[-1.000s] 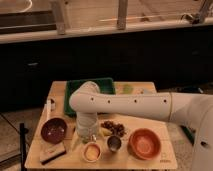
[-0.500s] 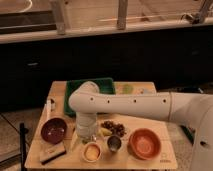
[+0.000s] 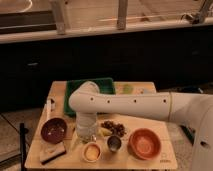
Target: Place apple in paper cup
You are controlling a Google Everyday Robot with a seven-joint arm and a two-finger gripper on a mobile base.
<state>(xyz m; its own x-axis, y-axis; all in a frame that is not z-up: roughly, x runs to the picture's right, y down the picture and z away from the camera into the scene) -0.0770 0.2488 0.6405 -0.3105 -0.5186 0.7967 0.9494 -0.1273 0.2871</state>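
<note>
The white paper cup (image 3: 92, 152) stands near the table's front edge, left of centre. A round red-orange apple (image 3: 92, 151) fills its mouth and seems to sit inside it. My gripper (image 3: 86, 135) hangs from the white arm (image 3: 125, 106) just behind and a little left of the cup, close above the table. The arm's wrist hides the table right behind the cup.
A small metal cup (image 3: 114, 143) stands right of the paper cup, with an orange bowl (image 3: 145, 143) further right. Dark grapes (image 3: 114, 127) and a banana (image 3: 104, 132) lie behind them. A dark red bowl (image 3: 53, 130), a brown block (image 3: 52, 155) and a green tray (image 3: 98, 85) stand left and behind.
The arm and gripper have barely shifted; the cup with the apple stays where it was.
</note>
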